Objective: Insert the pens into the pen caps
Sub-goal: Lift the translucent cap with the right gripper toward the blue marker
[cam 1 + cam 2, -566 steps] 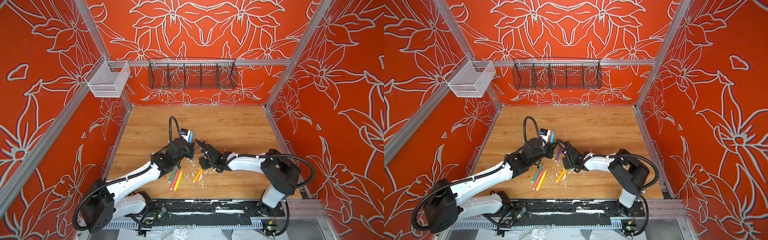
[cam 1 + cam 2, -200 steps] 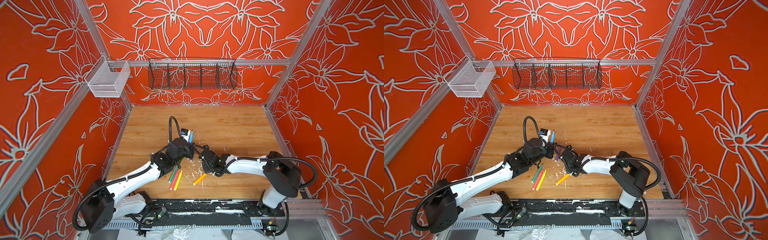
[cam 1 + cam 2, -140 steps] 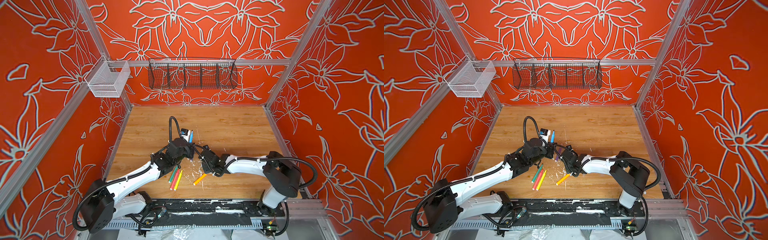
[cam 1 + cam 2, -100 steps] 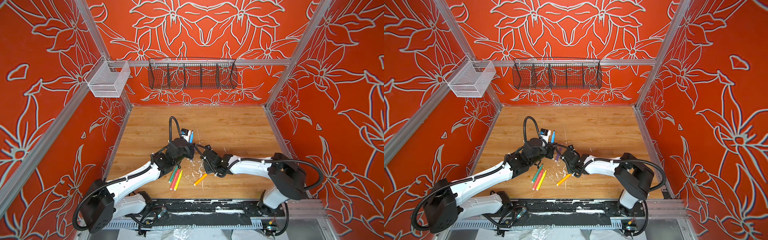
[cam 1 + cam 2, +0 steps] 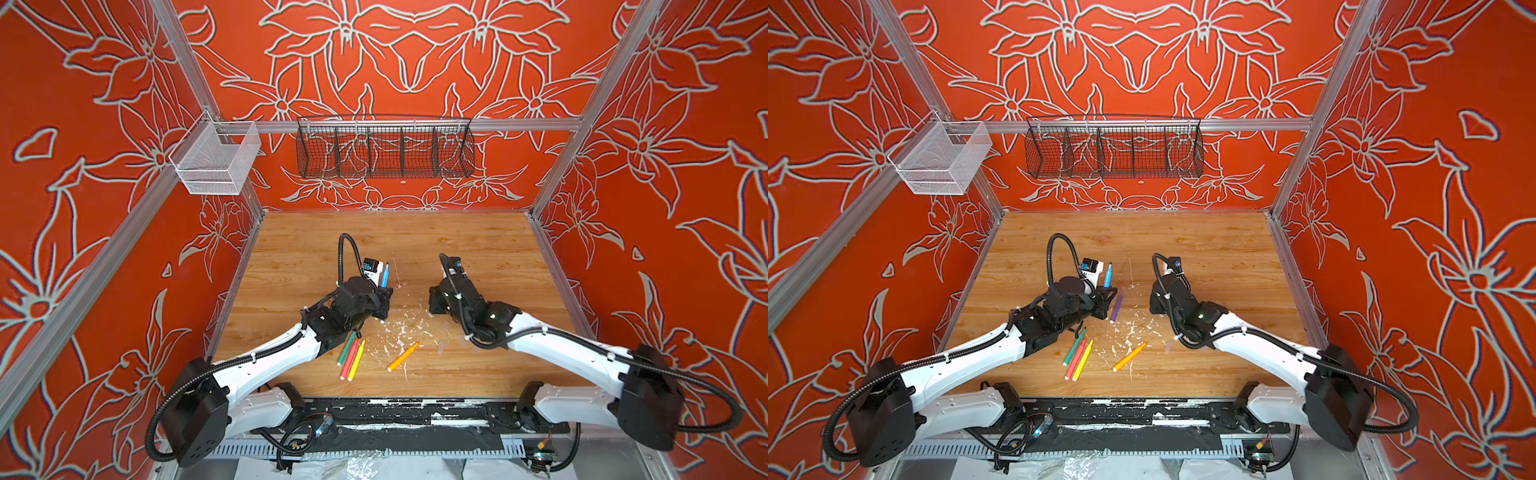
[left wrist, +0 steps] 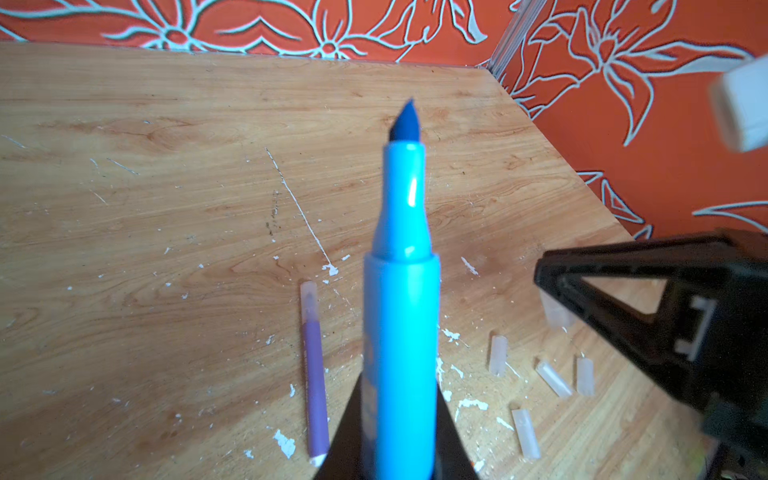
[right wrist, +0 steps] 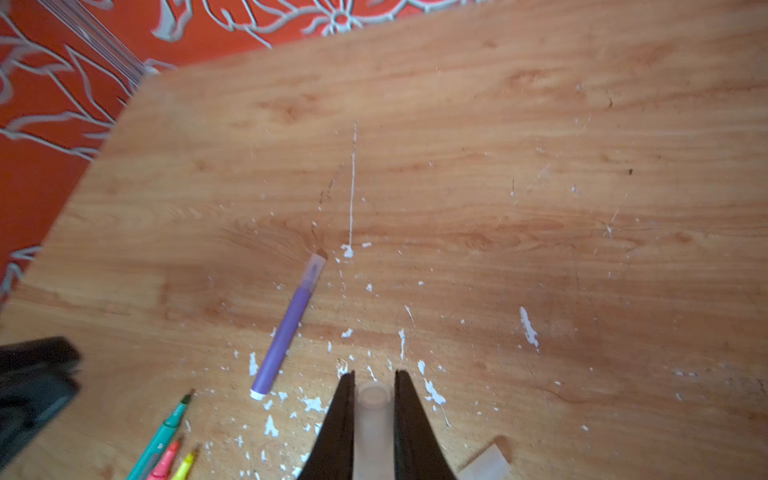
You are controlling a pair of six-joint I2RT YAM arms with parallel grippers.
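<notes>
Right gripper (image 7: pixel 372 388): just clamped clear pen cap (image 7: pixel 372 428), now over middle of table. Left gripper (image 6: pixel 397 449): pinching blue pen (image 6: pixel 402 299), tip-up. Mating likely next.

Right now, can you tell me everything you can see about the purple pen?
The slim purple plastic felt-tip pen lies flat on the scuffed wooden table, among white flecks. Its barrel looks smooth, with a white plug at one end. The other end wears a clear, colourless cap, and the pointed tip shows faintly through it. In a top view the pen sits near the table's middle, cap end pointing to the far side. Nothing holds it; only the table touches it.
</notes>
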